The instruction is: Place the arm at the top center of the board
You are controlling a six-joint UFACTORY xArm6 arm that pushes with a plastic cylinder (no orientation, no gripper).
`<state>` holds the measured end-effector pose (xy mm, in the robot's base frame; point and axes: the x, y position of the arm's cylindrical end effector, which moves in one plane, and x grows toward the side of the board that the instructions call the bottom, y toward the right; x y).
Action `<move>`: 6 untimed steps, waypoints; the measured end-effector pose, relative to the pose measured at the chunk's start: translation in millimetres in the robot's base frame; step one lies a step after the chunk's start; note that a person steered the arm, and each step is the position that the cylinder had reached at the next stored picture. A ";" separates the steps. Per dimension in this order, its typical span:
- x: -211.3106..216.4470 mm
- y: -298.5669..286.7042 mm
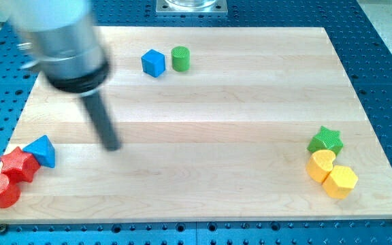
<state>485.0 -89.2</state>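
My tip rests on the wooden board at the view's left, below the middle height. The rod and its grey arm body rise to the view's upper left and look blurred. A blue triangular block lies to the left of the tip, apart from it. A blue cube and a green cylinder stand side by side near the top centre, well above and to the right of the tip.
A red star block and a red cylinder sit at the bottom left by the blue triangular block. A green star block, a yellow heart-like block and a yellow hexagonal block cluster at the lower right. A blue perforated table surrounds the board.
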 end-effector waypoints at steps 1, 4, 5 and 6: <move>-81.9 125.8; -257.5 154.1; -257.5 123.6; -257.5 92.1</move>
